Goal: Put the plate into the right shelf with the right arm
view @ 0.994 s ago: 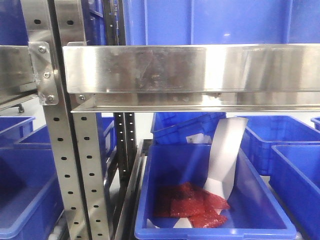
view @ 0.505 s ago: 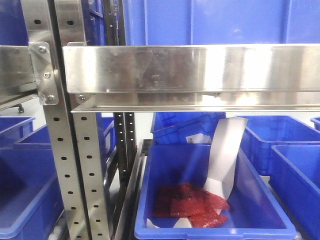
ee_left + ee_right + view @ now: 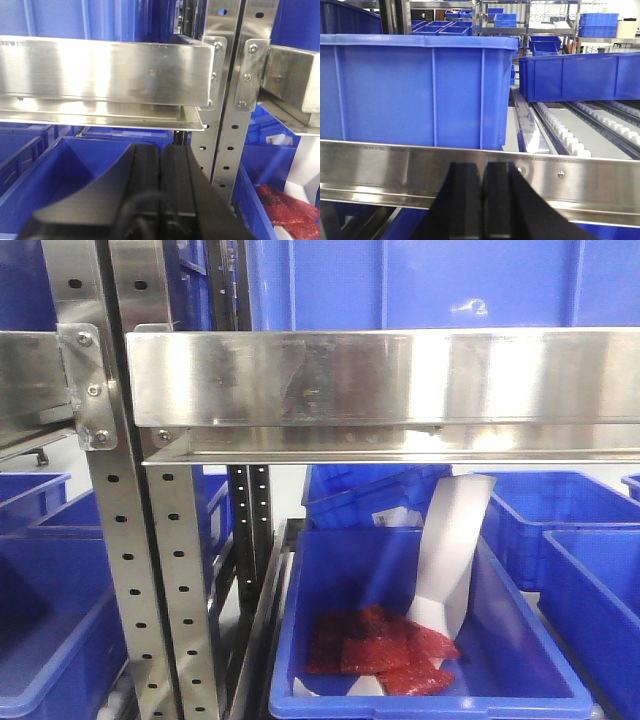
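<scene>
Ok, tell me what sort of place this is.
Probably a warehouse or parts store: stainless-steel racks with perforated uprights, rows of blue plastic bins, and roller tracks for sliding them.

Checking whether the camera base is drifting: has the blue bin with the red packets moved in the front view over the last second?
No. The blue bin with the red packets sits in the same spot below the steel rail as before.

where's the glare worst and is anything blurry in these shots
Front view: bright washed-out patches on the steel rail, right half worst; bin with red packets reasonably sharp. Left wrist view: broad white sheen on the rail; the left gripper is close and soft. Right wrist view: the right gripper is dark and blurred, far shelves overexposed.
</scene>
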Robot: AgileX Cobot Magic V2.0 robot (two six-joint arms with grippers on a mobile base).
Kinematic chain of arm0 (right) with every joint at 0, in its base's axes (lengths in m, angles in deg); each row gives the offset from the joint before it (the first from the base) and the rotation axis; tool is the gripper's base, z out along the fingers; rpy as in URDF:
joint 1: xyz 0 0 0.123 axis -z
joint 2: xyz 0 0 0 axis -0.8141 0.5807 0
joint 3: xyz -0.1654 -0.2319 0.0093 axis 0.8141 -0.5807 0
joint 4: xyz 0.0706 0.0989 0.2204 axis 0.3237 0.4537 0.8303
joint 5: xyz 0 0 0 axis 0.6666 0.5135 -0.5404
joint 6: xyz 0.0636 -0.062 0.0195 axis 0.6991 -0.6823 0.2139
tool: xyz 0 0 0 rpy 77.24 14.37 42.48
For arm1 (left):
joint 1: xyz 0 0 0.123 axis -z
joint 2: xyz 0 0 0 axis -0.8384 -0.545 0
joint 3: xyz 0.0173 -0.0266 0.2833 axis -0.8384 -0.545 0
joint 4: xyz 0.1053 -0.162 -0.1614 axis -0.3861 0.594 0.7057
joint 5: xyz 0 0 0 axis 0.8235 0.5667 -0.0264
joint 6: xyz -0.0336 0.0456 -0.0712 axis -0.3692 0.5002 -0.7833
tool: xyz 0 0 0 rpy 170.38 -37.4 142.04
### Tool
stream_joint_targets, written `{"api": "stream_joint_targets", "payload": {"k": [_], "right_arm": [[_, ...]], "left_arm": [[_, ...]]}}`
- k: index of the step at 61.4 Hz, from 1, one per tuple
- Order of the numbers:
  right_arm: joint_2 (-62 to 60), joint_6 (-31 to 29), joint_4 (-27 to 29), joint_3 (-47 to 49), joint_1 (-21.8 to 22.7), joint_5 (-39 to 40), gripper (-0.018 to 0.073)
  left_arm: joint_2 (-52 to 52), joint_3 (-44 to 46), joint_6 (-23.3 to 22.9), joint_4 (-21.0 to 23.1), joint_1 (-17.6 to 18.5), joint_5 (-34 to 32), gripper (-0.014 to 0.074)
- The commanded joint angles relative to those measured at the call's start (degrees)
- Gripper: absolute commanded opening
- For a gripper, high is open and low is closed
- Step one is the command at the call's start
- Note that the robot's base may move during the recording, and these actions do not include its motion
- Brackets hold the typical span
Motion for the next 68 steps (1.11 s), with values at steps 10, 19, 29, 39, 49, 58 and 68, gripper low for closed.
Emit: {"api": "stream_joint_targets", "payload": {"k": [10,19,29,39,49,58,68], "right_arm": [[-0.81,-0.14,-0.94,-0.48,0.35,7.64,0.0053],[-0.81,-0.14,-0.83,-6.29,0.35,13.71,0.0053],[-0.81,-0.14,2.22,-13.57,2.72,18.75,0.0053],[-0.87,-0.14,2.63,-18.08,4.37,22.31,0.0053],[-0.87,-0.14,5.66,-18.15,4.73,21.53,0.0053],[-0.87,-0.14,5.60,-18.15,5.14,21.53,0.0053],[-0.87,-0.14,2.24,-18.15,5.14,22.28,0.0053]], "left_arm": [[0.59,-0.59,-0.40,0.47,0.11,-5.16,-0.0128],[0.59,-0.59,-0.40,0.47,0.11,-5.16,-0.0128],[0.59,-0.59,-0.40,0.47,0.11,-5.16,-0.0128],[0.59,-0.59,-0.40,0.47,0.11,-5.16,-0.0128],[0.59,-0.59,-0.40,0.47,0.11,-5.16,-0.0128],[0.59,-0.59,-0.40,0.47,0.11,-5.16,-0.0128],[0.59,-0.59,-0.40,0.47,0.11,-5.16,-0.0128]]}}
